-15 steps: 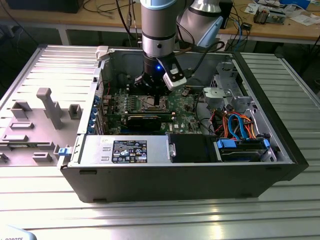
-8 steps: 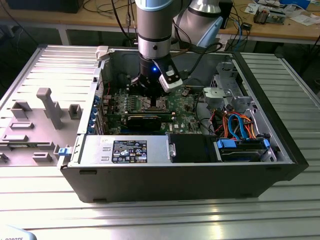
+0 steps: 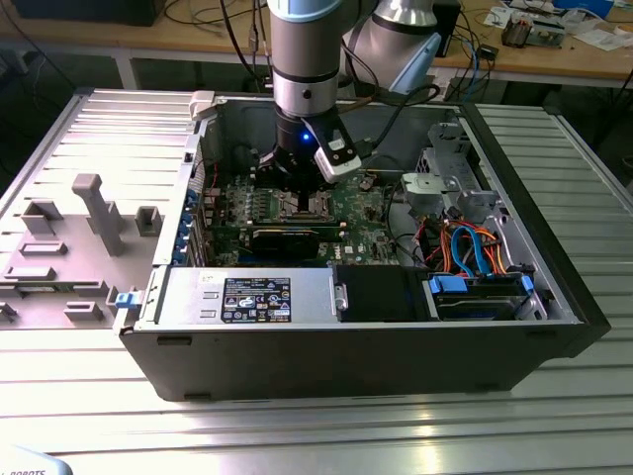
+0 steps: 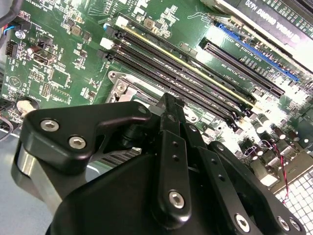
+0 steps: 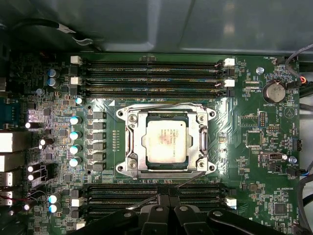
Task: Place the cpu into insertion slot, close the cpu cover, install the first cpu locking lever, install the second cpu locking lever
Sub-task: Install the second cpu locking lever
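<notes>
**Cpu seated in the slot, cover down over it**

Cpu (image 5: 166, 143) lies flat in the slot (image 5: 166, 167), silver face up, in the first wrist view. You can see the cover (image 5: 201, 139) folded down around it, its window framing the chip and its silver frame running along all four sides. A thin wire lever (image 5: 161, 105) crosses just beyond the far edge of the cover, and another (image 5: 193, 179) slants past the near edge toward the gripper.

Your gripper (image 5: 165, 198) sits near the socket's edge, over the black memory slots (image 5: 156, 193) on that side. In this view its two black fingers (image 5: 159, 201) stand close side by side, narrow, with nothing between them. In the second wrist view the gripper (image 4: 168, 105) points down at the green board (image 4: 63, 54), fingers (image 4: 171, 142) drawn together, tips just above the socket's metal corner (image 4: 120, 88).

In the exterior view you see the arm (image 3: 307, 59) reaching straight down into the open case (image 3: 554, 257), with the gripper (image 3: 297, 183) low over the middle of the board (image 3: 361, 213). A round coin battery (image 5: 274, 91) sits well apart from the socket. The case rests on a ribbed metal table (image 3: 316, 435).
</notes>
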Controlling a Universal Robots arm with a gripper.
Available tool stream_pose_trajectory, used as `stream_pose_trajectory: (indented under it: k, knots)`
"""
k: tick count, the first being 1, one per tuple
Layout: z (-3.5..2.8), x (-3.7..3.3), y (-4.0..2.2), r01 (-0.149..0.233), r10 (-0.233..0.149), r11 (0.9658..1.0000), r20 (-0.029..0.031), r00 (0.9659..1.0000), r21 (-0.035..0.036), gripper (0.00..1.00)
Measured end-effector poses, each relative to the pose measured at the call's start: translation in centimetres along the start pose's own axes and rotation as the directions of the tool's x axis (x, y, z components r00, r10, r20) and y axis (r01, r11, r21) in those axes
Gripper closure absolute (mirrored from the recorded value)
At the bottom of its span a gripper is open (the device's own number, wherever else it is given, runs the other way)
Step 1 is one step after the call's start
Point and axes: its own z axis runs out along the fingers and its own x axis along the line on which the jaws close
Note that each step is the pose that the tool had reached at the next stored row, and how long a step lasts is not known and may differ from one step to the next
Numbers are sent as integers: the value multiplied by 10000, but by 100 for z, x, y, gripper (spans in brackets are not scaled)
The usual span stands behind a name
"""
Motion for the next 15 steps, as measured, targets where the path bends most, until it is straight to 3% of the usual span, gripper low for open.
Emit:
stream_pose_trajectory:
  k: [4,6,7,9,15]
  knots:
    - [0,-14,-7,0,0,10000,-14,10000,-14,89]
    - [0,-15,-49,-2,2,10000,-15,10000,-66,89]
    - [1,-14,-66,-4,3,9999,-25,10000,-100,89]
    - [5,17,-73,-1,-1,9996,-62,10000,-265,89]
    - [15,81,-94,24,-27,9991,-77,10000,-425,89]
